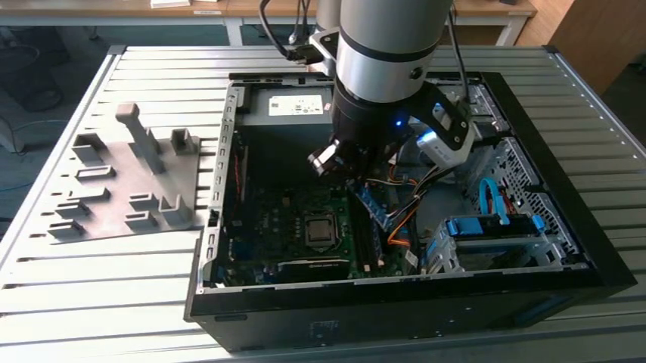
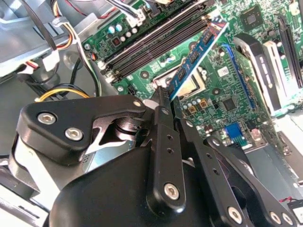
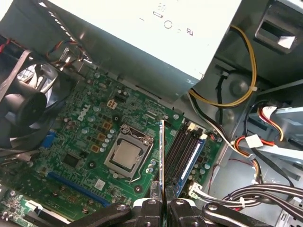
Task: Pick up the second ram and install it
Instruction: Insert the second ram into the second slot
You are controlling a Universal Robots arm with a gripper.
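My gripper (image 3: 162, 202) is closed tight on one end of the second ram (image 3: 161, 156), which in both wrist views sticks out from between my fingertips; I cannot tell whether its far end touches anything. It hangs over the green motherboard (image 1: 272, 219), between the processor socket (image 3: 125, 153) and the row of black memory slots (image 3: 182, 149), and in the exterior view it slants just below the middle of the frame, inside the open computer case (image 1: 353, 310). At the exterior view's left, well apart on the slatted table (image 1: 101, 302), lies the grey slotted tray (image 1: 121, 181).
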